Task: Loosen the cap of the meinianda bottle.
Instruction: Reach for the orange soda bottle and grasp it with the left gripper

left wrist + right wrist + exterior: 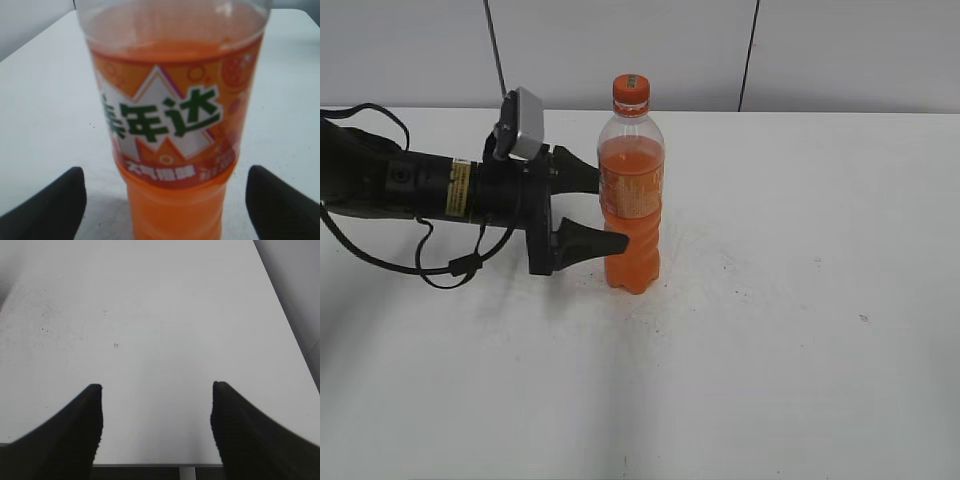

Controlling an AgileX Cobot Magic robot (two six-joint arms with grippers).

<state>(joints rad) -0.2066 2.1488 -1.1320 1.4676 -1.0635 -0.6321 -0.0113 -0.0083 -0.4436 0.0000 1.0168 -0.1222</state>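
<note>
Black fingers [47, 207] of the left gripper [605, 212] stand apart on both sides of the bottle [631, 200], not yet touching it, probably to hold it steady for twisting. It stands upright on the white table [800, 300], cap [631, 90] on top. Right gripper [156, 412] waits spread wide over bare table.

The left wrist view crops off the meinianda bottle [172, 125] above its shoulder.

Right pincer [157, 425] spread wide — over the bare white table [165, 315].
</note>
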